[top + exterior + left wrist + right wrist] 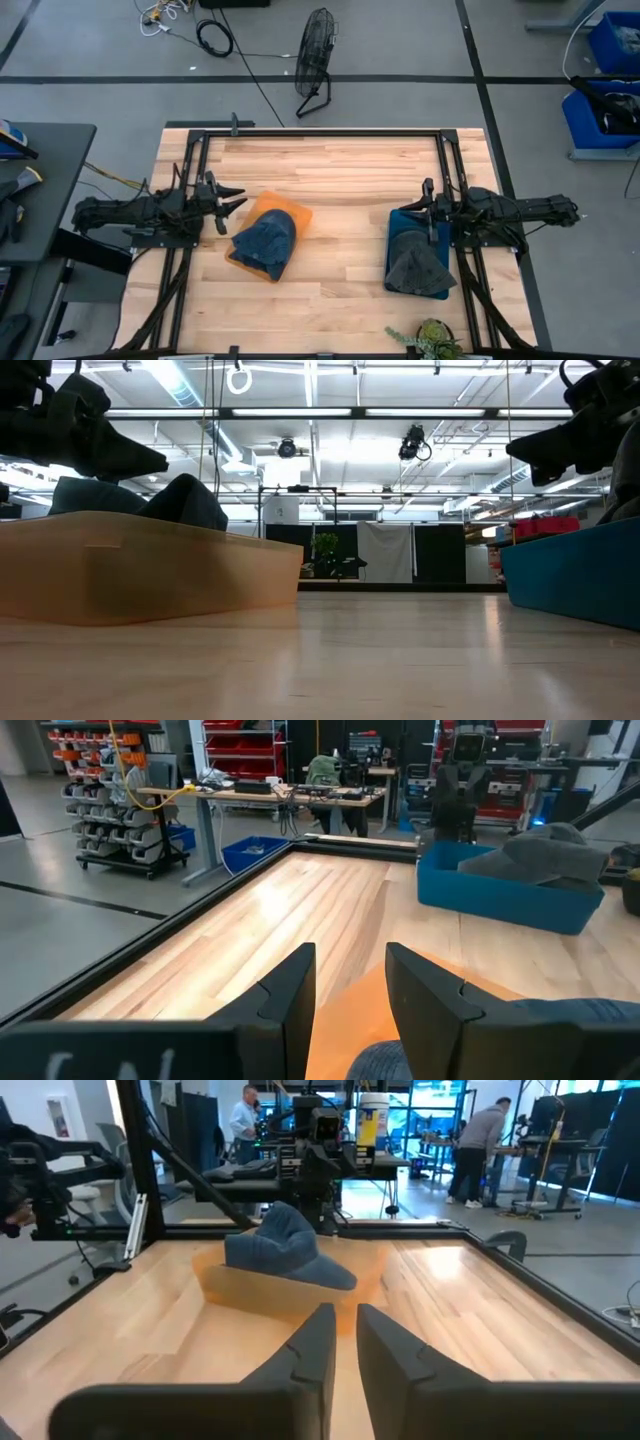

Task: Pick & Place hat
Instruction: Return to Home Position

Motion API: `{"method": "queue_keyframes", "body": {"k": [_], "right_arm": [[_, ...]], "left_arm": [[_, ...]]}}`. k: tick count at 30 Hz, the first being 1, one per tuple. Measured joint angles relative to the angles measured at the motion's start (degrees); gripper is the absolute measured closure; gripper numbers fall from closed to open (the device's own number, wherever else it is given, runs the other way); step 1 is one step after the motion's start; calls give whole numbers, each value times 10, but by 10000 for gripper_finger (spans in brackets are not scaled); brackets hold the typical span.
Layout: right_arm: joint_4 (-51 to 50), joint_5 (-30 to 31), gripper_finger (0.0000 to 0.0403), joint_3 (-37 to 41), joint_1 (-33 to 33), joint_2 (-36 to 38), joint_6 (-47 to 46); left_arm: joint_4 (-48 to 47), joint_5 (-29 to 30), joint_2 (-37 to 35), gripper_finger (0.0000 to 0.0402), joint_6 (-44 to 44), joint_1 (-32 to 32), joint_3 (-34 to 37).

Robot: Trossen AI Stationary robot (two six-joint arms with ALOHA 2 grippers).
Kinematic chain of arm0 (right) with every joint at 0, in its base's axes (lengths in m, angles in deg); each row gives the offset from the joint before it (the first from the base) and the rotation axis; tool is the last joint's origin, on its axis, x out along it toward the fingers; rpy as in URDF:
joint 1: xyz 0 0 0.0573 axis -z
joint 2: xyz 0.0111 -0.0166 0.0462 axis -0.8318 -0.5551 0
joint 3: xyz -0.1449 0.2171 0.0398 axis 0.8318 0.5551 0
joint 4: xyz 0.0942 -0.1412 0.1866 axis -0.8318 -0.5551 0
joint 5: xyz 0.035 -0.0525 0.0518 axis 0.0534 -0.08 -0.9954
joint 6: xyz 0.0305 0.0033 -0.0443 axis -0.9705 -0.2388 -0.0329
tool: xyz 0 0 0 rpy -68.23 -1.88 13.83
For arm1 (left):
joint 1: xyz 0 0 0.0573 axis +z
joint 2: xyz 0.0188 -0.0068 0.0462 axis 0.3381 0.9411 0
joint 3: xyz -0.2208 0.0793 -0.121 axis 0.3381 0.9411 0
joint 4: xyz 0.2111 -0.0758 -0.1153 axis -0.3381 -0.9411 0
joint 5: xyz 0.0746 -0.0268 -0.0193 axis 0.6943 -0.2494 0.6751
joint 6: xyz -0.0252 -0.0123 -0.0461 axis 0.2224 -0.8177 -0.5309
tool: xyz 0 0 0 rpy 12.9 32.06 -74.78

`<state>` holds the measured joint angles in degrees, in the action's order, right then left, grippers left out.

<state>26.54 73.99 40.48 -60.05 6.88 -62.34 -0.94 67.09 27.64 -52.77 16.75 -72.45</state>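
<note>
A dark blue hat lies in an orange tray on the left half of the wooden table. A grey hat lies in a blue tray on the right half. My left gripper hovers open just left of the orange tray, above the table. In its wrist view the gripper points over the tray's near corner toward the blue tray. My right gripper hovers at the blue tray's far edge. Its fingers stand a narrow gap apart and face the blue hat.
Bare wood lies between the two trays. Black frame rails run along the table's far edge and both sides. A small potted plant stands at the near edge. A fan stands on the floor beyond. People work in the room behind.
</note>
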Motion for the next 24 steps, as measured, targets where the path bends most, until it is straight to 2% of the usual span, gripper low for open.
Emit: {"method": "queue_keyframes", "body": {"k": [24], "right_arm": [[0, 0, 358, 0, 0, 0, -17]], "left_arm": [[6, 1, 0, 275, 4, 0, 1]]}}
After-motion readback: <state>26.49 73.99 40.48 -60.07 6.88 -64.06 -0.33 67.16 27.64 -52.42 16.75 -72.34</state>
